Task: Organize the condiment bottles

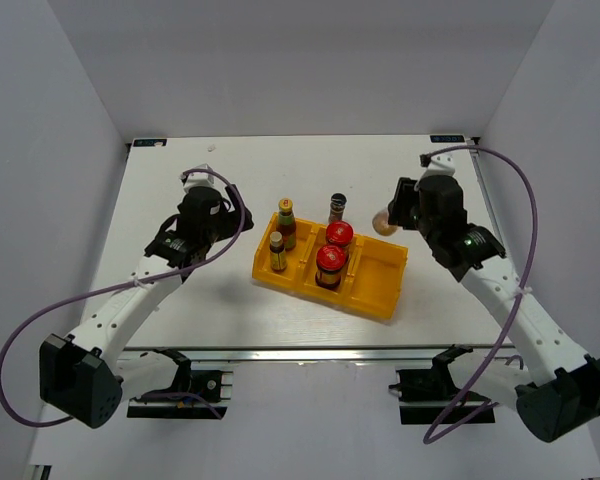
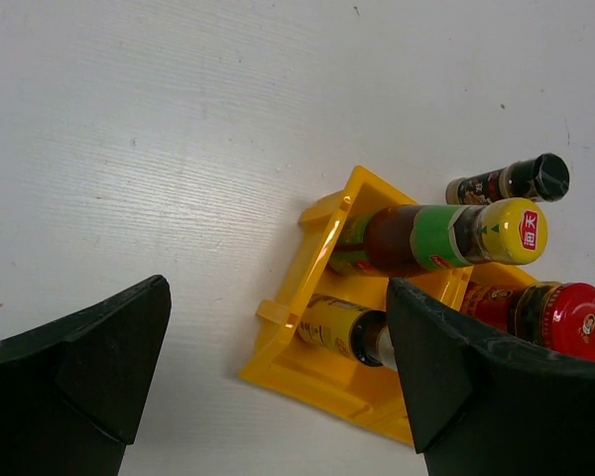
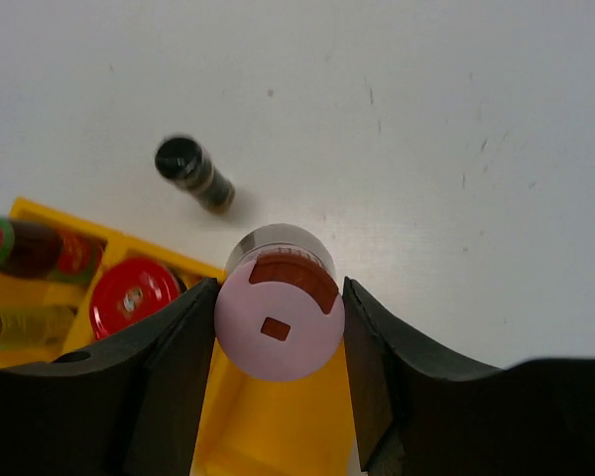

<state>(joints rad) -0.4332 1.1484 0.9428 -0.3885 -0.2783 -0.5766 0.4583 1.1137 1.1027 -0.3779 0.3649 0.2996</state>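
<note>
The pink-lidded shaker (image 3: 280,322) is gripped between my right gripper's (image 3: 280,329) fingers and held over the far rim of the yellow tray's (image 3: 278,426) right compartment; it also shows in the top view (image 1: 383,222). Two sauce bottles, one yellow-capped and one white-capped, stand in the tray's left compartment. Two red-lidded jars (image 1: 339,237) (image 1: 330,262) stand in the middle one. The dark spice jar (image 1: 337,207) stands on the table just behind the tray. My left gripper (image 1: 212,222) is open and empty, left of the tray (image 2: 307,382).
The tray's (image 1: 380,272) right compartment holds nothing. White walls enclose the table on the left, back and right. Purple cables loop out from both arms.
</note>
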